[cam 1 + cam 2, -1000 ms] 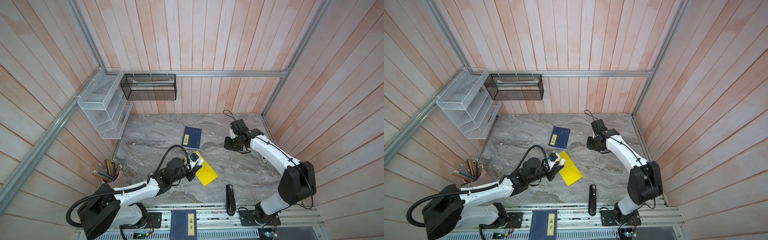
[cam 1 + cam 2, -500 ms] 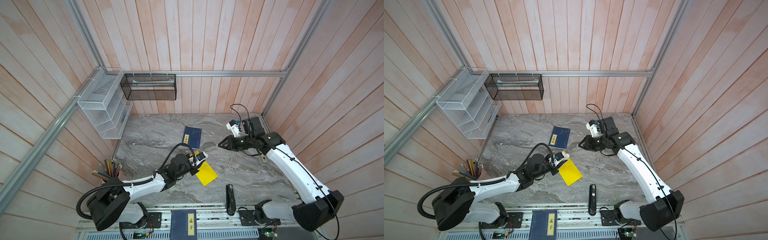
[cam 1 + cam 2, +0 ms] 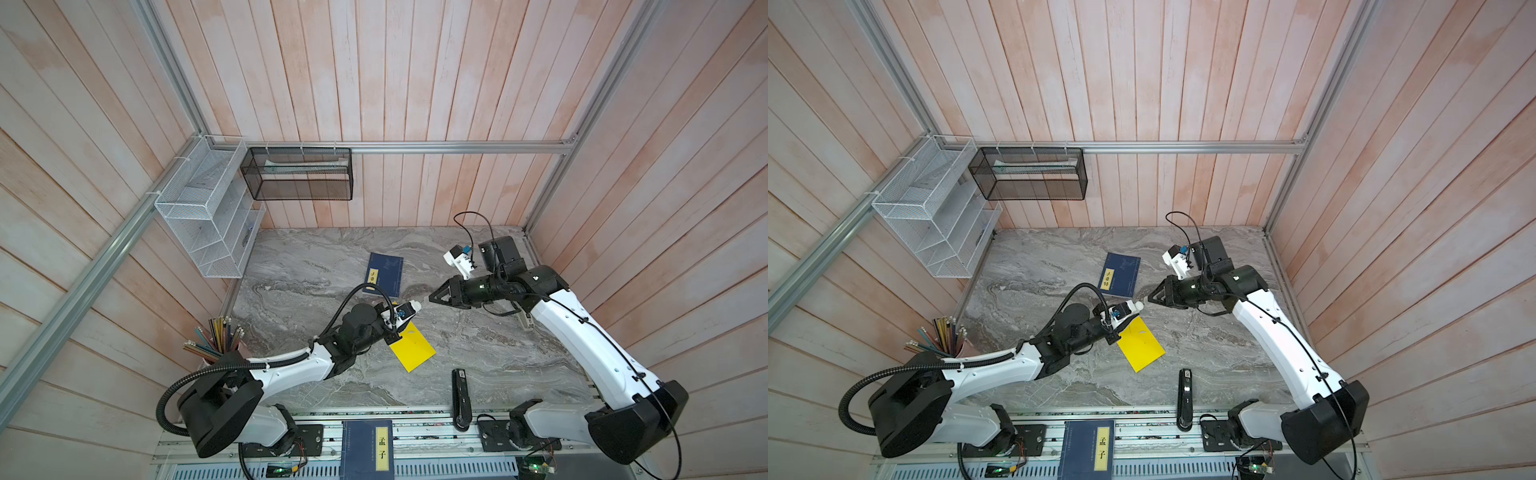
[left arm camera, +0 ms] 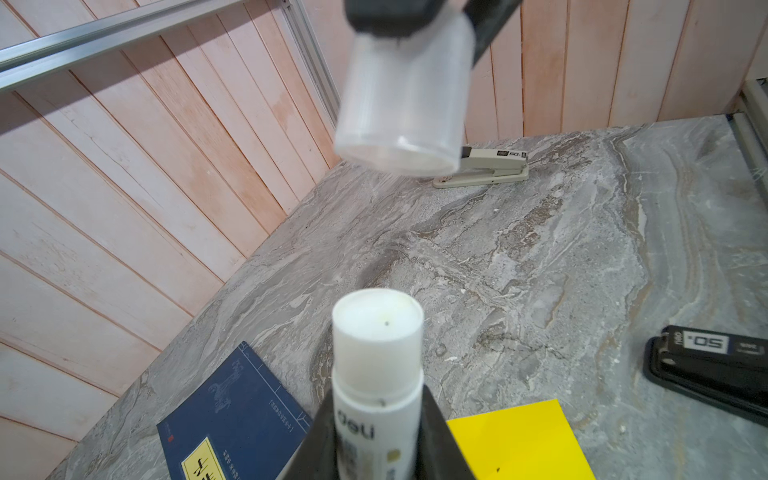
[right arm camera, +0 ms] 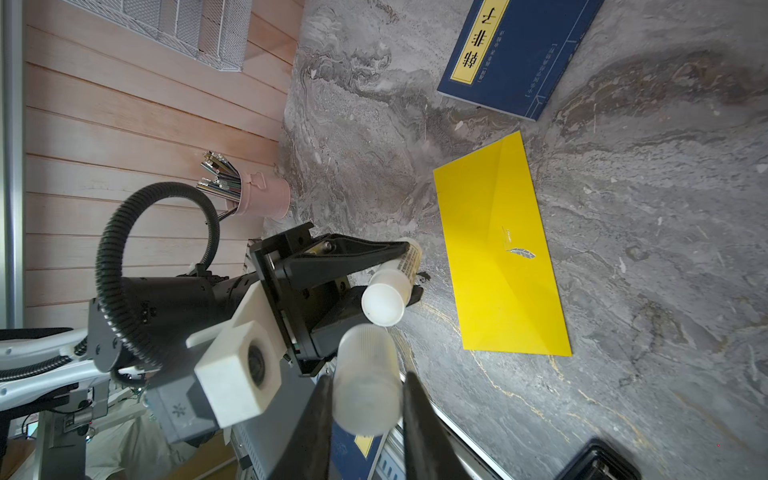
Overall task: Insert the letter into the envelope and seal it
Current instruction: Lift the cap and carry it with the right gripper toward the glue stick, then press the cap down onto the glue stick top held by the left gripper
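Note:
The yellow envelope [image 3: 415, 349] [image 3: 1142, 347] [image 5: 498, 249] lies flat on the marble table, flap folded shut; a corner of it shows in the left wrist view [image 4: 519, 444]. The letter is out of view. My left gripper [image 3: 400, 316] [image 3: 1120, 312] [image 4: 377, 401] is shut on a white glue stick [image 4: 376, 353] [image 5: 384, 303], uncapped, held above the envelope's far end. My right gripper [image 3: 434, 297] [image 3: 1152, 297] [image 5: 368, 376] is shut on the stick's translucent cap [image 5: 365, 386] [image 4: 403, 95]. The cap's open mouth faces the stick's tip across a small gap.
A dark blue book [image 3: 384, 274] lies behind the envelope. A black stapler [image 3: 460, 395] sits near the front edge and a beige stapler [image 4: 486, 166] by the right wall. A pink pencil cup [image 5: 266, 195] stands front left. Wire shelves [image 3: 208, 212] and a black mesh basket [image 3: 297, 174] hang at the back left.
My right arm has swung up from the back right of the table towards the middle, cap in its jaws. The left gripper has lifted the glue stick slightly towards it.

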Tool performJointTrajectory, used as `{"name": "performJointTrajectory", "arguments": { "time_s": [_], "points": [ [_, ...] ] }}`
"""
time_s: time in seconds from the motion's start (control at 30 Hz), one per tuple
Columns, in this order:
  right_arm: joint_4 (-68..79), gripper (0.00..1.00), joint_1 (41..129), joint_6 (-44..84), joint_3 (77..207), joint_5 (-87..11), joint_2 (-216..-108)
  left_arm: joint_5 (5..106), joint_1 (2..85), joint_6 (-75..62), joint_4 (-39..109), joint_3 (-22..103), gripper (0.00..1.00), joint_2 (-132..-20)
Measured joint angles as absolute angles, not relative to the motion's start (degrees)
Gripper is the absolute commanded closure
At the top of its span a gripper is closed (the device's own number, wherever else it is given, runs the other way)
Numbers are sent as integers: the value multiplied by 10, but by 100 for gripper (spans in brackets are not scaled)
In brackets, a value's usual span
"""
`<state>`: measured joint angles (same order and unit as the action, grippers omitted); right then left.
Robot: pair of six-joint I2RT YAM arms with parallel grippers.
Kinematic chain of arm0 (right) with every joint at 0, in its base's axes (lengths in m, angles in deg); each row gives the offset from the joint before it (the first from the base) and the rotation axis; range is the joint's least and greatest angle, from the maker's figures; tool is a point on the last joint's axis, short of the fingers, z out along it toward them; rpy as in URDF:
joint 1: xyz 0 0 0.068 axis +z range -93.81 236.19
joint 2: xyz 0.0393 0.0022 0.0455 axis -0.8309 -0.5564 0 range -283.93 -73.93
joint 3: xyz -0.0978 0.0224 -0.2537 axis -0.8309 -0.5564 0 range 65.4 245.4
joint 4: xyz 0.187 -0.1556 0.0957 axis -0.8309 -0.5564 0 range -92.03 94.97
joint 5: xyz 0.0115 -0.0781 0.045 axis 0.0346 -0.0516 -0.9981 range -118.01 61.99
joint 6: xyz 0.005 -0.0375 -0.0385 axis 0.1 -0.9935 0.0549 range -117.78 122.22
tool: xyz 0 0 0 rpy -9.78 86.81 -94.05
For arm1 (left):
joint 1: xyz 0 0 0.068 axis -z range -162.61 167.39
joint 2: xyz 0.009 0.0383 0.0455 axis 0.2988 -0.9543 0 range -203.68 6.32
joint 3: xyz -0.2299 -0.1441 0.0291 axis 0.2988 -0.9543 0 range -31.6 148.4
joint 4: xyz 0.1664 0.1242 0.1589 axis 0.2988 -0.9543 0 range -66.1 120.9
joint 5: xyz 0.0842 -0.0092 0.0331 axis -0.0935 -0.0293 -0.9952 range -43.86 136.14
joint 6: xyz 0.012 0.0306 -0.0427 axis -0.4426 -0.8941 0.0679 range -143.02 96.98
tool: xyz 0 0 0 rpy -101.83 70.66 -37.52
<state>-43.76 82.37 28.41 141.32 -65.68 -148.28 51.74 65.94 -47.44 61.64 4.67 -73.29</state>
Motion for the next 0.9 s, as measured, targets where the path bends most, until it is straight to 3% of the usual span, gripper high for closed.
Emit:
{"name": "performJointTrajectory", "arguments": {
  "time_s": [0.9],
  "points": [
    [-381, 74, 824, 293, 1373, -695, -1491, 540, 659, -479, 620, 59, 100, -733]
  ]
}}
